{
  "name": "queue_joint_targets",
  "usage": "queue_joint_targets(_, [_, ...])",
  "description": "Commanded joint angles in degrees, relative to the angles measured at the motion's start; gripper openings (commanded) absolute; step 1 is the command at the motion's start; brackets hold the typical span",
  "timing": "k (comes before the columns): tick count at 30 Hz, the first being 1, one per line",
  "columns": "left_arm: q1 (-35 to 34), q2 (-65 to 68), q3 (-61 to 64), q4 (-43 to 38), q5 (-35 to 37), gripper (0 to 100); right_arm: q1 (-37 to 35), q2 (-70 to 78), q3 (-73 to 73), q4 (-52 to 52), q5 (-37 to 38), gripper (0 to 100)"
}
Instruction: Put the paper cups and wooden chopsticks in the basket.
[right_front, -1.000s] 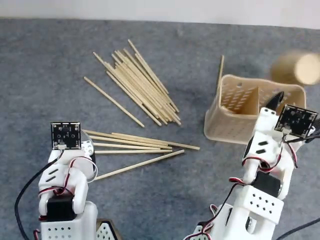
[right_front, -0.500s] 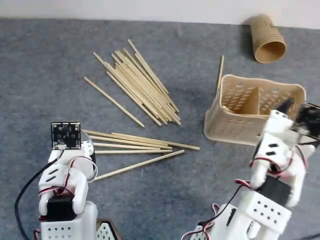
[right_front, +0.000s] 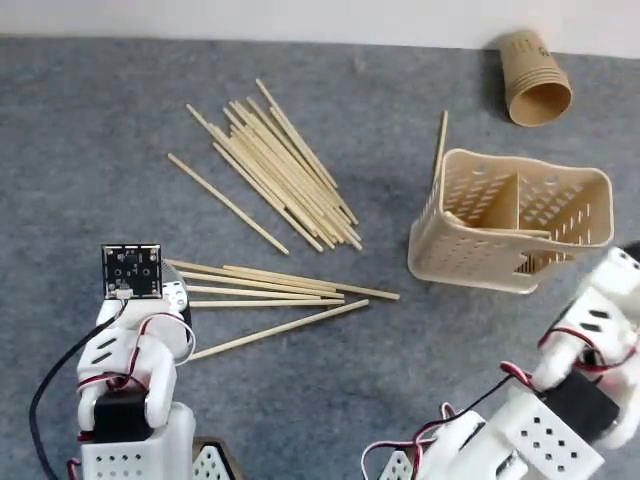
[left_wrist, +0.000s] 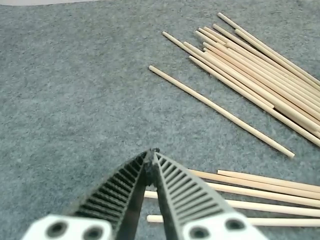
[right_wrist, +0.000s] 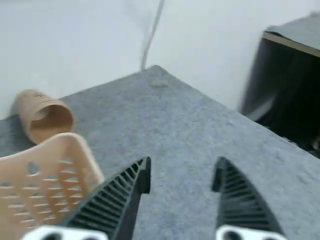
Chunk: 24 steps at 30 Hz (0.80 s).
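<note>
- Your left tool (left_wrist: 151, 155) is closed: the two ribbed fingers meet at the tips and hold nothing.
- It sits low over the grey worktop (right_front: 100, 120), and a small group of chopsticks (left_wrist: 260, 190) lies just beside and partly under its fingers.
- In the high view that small group (right_front: 280, 285) fans out from the left arm (right_front: 130, 340) towards the middle of the worktop.
- Ahead of the left tool, a lone chopstick (left_wrist: 220, 111) lies on its own, apart from the rest.
- Beyond the lone chopstick, farther from the tool, is the big pile of chopsticks (left_wrist: 260, 70), packed close and roughly parallel.
- Your right tool (right_wrist: 180, 175) is open, with its fingers well apart and only bare worktop between them.
- The basket (right_wrist: 45, 185) is just beside that tool on its left, with the rim close to the nearer finger.
- The paper cups (right_wrist: 42, 115) lie past the basket, ahead and to the left of the right tool; they are a nested stack on its side with the mouth facing back towards you.
- From above, the paper cups (right_front: 535, 78) rest near the worktop's far edge, apart from the basket (right_front: 455, 250).
- One more single chopstick (right_front: 440, 145) lies at the basket's far left corner, touching it.
</note>
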Motion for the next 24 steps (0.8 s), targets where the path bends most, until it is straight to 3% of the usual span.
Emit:
queue_joint_targets(1, [-0.2,-0.7,-0.2,-1.1,-0.5,1,4.4,-0.7,-2.7,0.5,-0.1,12.3])
queue_joint_targets(6, [-0.1,-0.7,-0.2,-1.1,-0.5,1,5.3,10.3,1.5,0.1,1.8,11.9])
queue_joint_targets(12, [-0.1,-0.7,-0.2,-1.1,-0.5,1,5.3,34.0,-4.4,-3.7,3.2,11.5])
queue_joint_targets(18, [-0.1,-0.7,-0.2,-1.1,-0.5,1,4.8,55.3,-13.0,-11.8,3.1,0.3])
queue_joint_targets(24, [-0.1,-0.7,-0.2,-1.1,-0.5,1,4.7,73.1,-26.1,-11.9,-5.5,0.6])
